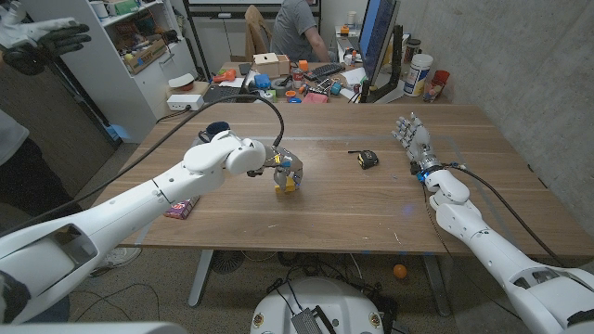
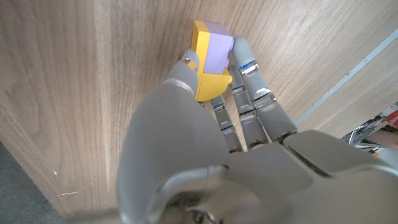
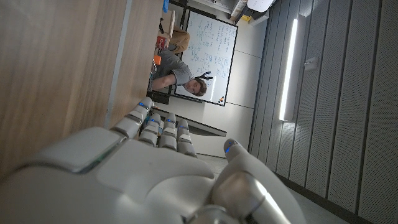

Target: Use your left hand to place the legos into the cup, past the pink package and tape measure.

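At the table's left edge lies the pink package (image 1: 182, 207), near the robot's left forearm. To its right, about mid-table, the left hand (image 1: 278, 169) is down on the legos (image 1: 289, 182), a yellow and lilac block. In the left wrist view the fingers (image 2: 249, 81) curl round the legos (image 2: 210, 59), with the thumb on one side and the fingers on the other, so the hand pinches the block. Whether it is off the table yet, I cannot tell.

Right of that, a little farther back, sits the tape measure (image 1: 368, 159). The cup on the table is partly hidden behind the left arm.

The step in hand looks like securing the grasp. To do it well, the pinch should close squarely on the block's flat faces before any lift, then rise straight up, high enough to clear the tape measure on the way.

At the far right the right hand (image 1: 412, 137) stands with fingers spread and holds nothing.
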